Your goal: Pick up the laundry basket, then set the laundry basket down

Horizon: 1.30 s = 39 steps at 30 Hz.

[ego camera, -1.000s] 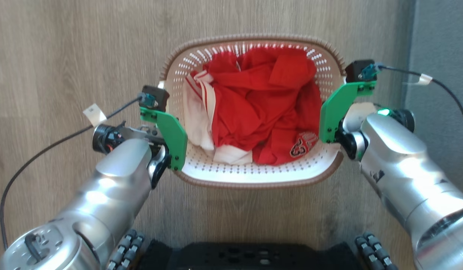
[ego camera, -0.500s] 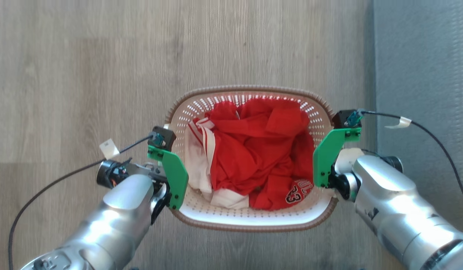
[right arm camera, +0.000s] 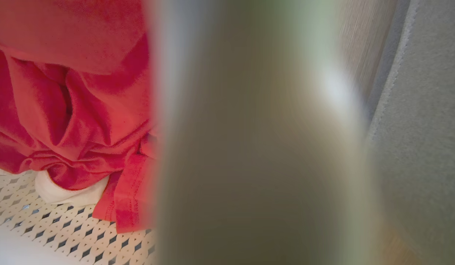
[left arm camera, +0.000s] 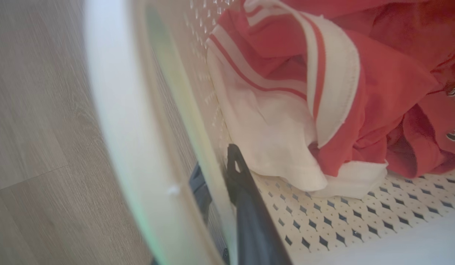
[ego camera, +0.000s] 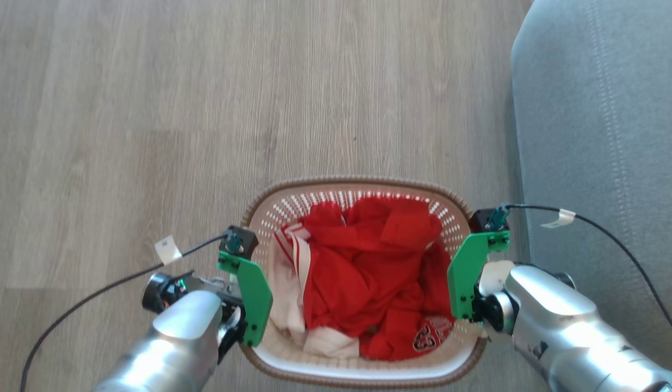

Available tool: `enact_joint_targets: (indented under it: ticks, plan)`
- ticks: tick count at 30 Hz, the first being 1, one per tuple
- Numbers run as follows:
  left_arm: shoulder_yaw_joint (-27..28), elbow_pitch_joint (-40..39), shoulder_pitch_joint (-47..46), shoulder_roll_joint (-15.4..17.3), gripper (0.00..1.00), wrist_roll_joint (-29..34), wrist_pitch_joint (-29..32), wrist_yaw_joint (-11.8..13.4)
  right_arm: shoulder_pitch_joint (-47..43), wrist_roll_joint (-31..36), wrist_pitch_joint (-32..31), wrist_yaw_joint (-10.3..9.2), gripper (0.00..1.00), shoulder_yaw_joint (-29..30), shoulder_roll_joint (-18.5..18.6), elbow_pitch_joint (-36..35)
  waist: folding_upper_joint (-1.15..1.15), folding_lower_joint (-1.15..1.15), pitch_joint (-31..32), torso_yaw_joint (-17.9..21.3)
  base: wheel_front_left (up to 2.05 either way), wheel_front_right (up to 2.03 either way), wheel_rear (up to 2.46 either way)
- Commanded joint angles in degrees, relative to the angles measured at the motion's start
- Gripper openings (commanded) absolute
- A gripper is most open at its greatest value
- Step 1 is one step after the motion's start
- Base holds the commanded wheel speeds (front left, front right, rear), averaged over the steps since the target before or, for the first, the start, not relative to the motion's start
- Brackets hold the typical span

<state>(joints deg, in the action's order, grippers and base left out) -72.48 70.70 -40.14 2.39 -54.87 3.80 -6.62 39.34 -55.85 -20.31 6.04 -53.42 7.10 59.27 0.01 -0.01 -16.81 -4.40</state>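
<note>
Head view first: the laundry basket is low in the middle, over the wooden floor, with a grey sofa just beside its right end. Red and white clothes lie loosely inside. My 2 arms reach to its 2 short ends, where green plates hide the fingers. So for the right gripper I cannot tell if it is closed or apart. The basket is off the floor.

Left wrist view: the left gripper has 1 dark finger inside the wall and 1 outside. I judge it is clamped on the thin wall, under the rim.

Right wrist view: a blurred pale shape is very near the lens, with the clothes on one side and the sofa on the other. It does not settle the right jaws.

I expect a light load, but the perforated plastic is thin and will bend, and the soft clothes can slide. The best hold is at both ends, under the stiffer brown rim, kept level.
</note>
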Motion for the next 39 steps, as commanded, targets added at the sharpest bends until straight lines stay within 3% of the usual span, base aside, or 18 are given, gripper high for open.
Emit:
enact_joint_targets:
  ticks: [1,5,11,18,39]
  plan:
    - [-0.8,-1.1,-1.4,0.7,0.00,1.9,-0.1,-0.5,-1.0,0.7,-0.7,1.45,0.00,-2.3,-1.7,-3.1,-0.01,0.01,1.5,0.1,0.00,0.00,0.00]
    - [-0.8,-4.6,0.7,1.9,0.00,2.4,4.2,-0.8,-1.2,0.6,-3.2,1.45,0.00,-4.1,-1.2,-4.4,-0.01,0.01,3.8,0.2,0.00,0.00,0.00]
    - [-0.9,-16.1,3.6,7.4,0.00,5.5,12.8,-0.9,-1.6,0.2,-7.3,1.45,0.00,-6.7,-0.7,-5.8,-0.01,0.01,6.7,0.1,0.00,0.00,0.00]
    - [-0.9,-25.3,5.6,11.7,0.00,5.2,17.5,-0.9,-3.1,-1.1,-7.6,1.45,0.00,-6.9,-1.0,-6.7,-0.01,0.01,9.4,-0.4,0.00,0.00,0.00]
    - [-0.8,-28.5,8.9,12.2,0.00,4.8,17.3,-0.2,-4.8,-0.3,-5.6,1.45,0.00,-6.5,-1.4,-6.2,-0.01,0.01,11.8,-0.5,0.00,0.00,0.00]
